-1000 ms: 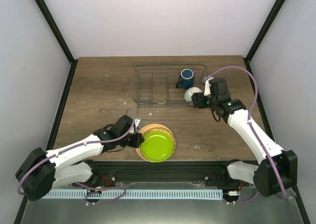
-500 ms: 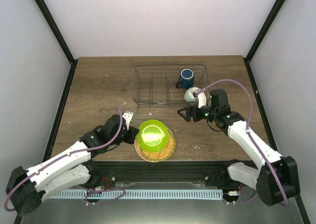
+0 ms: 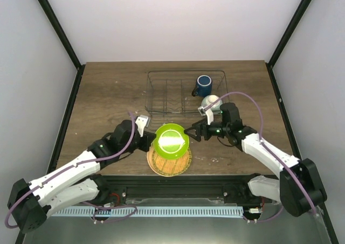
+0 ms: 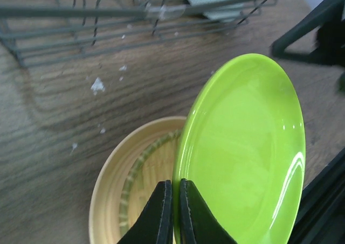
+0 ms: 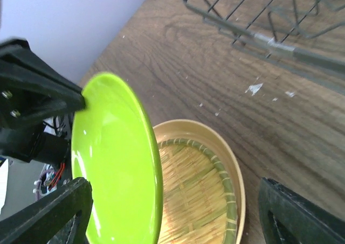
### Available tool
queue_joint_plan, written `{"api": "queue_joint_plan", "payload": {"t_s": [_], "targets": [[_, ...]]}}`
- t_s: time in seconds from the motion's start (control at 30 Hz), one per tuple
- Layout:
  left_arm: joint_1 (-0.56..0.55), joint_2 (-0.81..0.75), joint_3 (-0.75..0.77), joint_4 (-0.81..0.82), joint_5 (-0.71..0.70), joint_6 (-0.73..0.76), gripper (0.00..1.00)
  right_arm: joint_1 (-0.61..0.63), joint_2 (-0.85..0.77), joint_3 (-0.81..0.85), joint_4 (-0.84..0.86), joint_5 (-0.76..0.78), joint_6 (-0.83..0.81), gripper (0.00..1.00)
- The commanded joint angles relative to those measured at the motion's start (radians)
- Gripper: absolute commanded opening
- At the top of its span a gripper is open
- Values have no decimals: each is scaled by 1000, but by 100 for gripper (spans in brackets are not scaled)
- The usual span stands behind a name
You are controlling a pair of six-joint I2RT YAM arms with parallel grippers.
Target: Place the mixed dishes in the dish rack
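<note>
The left hand is clamped on the rim of the lime-green plate, holding it steeply tilted over the tan woven plate on the table. The right hand is spread wide just beside the green plate's right edge, gripping nothing. The dark blue mug and the mint-green bowl sit at the right end of the wire dish rack.
</note>
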Motion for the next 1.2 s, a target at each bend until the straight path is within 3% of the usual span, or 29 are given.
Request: {"api": "queue_joint_plan", "payload": {"t_s": [0.0, 0.2, 0.43, 0.73, 0.87, 0.93, 1.03, 1.17], "targets": [[-2, 31, 76, 65, 30, 20, 0, 49, 40, -26, 116, -15, 49, 85], [-2, 54, 98, 91, 44, 24, 0, 99, 87, -28, 174, -28, 79, 80], [-1, 77, 89, 133, 49, 25, 0, 133, 125, -16, 219, -72, 100, 41], [-2, 84, 86, 154, 22, 28, 0, 150, 133, 14, 181, -75, 82, 2], [-2, 89, 88, 152, 23, 25, 1, 150, 110, 26, 143, -29, 67, 1], [-1, 94, 89, 147, 21, 25, 15, 150, 103, 35, 119, 3, 60, 1], [-2, 94, 89, 129, 17, 27, 27, 151, 94, 57, 65, 72, 32, 1], [-1, 70, 90, 93, -6, 28, 63, 150, 70, 98, -15, 161, -4, 1]]}}
